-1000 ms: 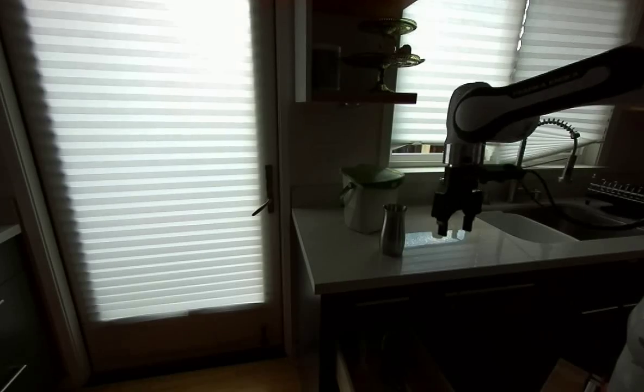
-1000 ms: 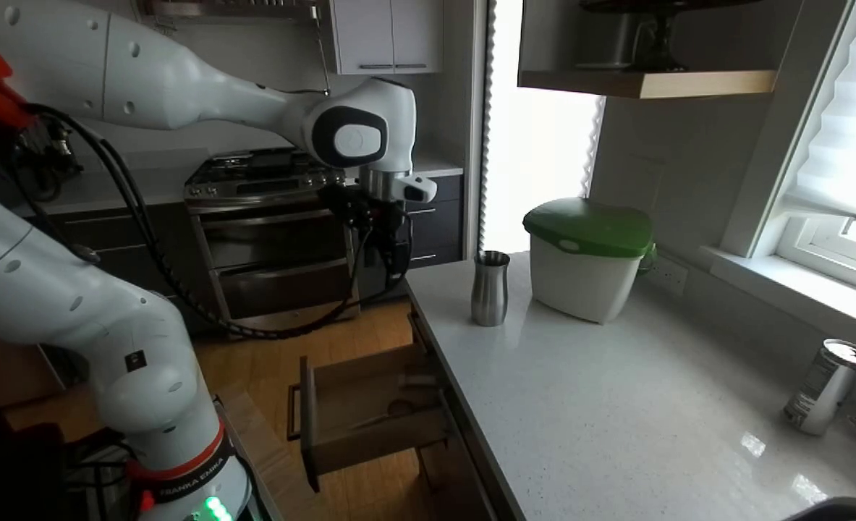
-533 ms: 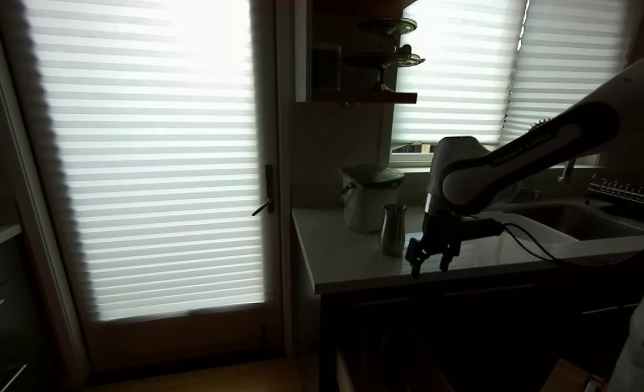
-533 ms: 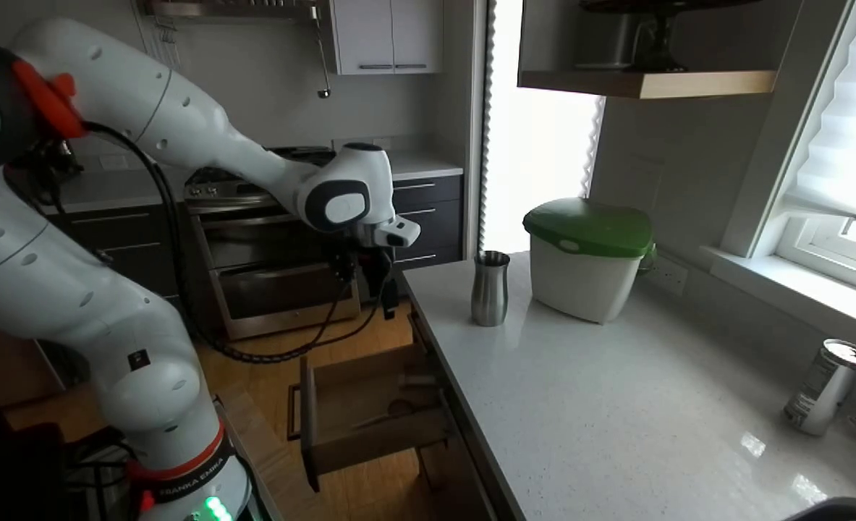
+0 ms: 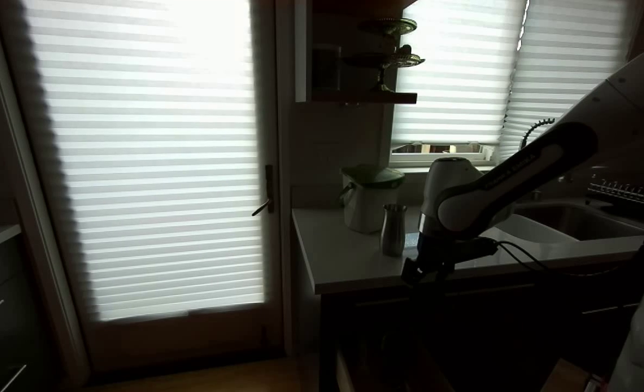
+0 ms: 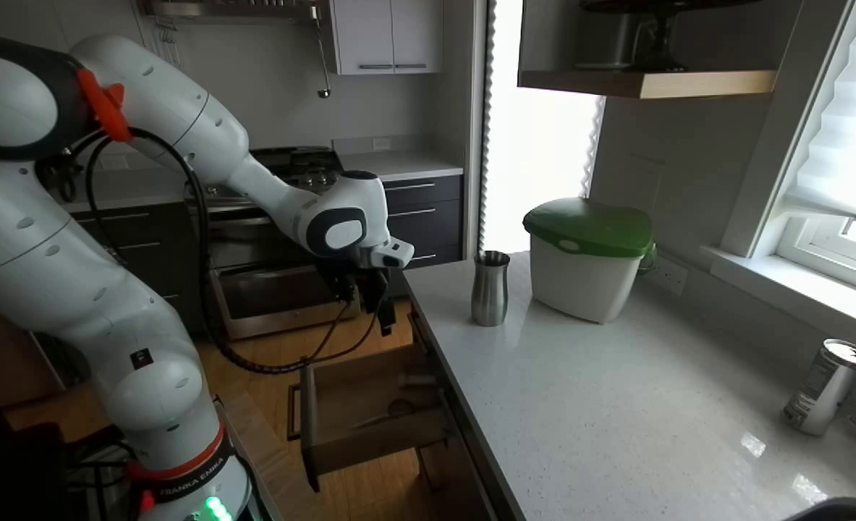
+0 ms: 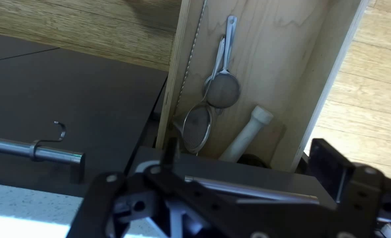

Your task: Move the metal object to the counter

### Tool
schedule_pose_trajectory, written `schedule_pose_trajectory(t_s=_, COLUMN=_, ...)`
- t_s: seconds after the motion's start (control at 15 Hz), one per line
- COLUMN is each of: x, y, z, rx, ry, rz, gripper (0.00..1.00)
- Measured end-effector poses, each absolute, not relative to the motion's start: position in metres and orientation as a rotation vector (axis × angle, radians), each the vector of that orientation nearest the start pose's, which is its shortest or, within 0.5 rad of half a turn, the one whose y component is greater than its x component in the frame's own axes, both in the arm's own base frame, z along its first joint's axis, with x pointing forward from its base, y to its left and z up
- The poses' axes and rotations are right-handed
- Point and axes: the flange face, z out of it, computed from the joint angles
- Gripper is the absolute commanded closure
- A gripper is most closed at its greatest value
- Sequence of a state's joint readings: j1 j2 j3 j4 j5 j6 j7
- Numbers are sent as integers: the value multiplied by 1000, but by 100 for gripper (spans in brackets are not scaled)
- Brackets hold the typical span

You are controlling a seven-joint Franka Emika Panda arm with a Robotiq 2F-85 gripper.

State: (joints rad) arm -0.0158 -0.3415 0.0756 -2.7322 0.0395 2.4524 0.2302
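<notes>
The metal object (image 5: 393, 231), a dull-grey cylinder with a narrowed waist, stands upright on the counter (image 5: 343, 267) near its end. It also stands there in an exterior view (image 6: 490, 291), on the pale worktop (image 6: 601, 420). It is out of view in the wrist view. My gripper (image 5: 426, 276) is apart from it, low by the counter's front edge; its fingers are hard to see against the dark cabinets. In the wrist view my gripper (image 7: 248, 160) has its fingers wide apart with nothing held, over the open drawer (image 7: 281, 49).
The drawer holds metal strainers (image 7: 223, 91) and a white rod-like tool (image 7: 245, 138). A white bin with a green lid (image 6: 579, 268) stands behind the metal object. A can (image 6: 825, 387) stands farther along the counter. A hook hangs on a cabinet handle (image 7: 50, 152).
The arm has lowered. My gripper has moved from above the worktop's height down past the counter's front edge, towards the open drawer. The metal object has not moved.
</notes>
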Motion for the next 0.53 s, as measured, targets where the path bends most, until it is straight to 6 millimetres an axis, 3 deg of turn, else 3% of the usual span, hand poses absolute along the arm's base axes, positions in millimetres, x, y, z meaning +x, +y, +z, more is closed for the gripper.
schedule_pose_trajectory(t_s=0.33, x=388, y=24, z=330, rx=-3113, ry=312, rz=-83, gripper=0)
schedule_pose_trajectory(t_s=0.53, x=384, y=40, z=311, rx=-3079, ry=313, rz=-27, gripper=0)
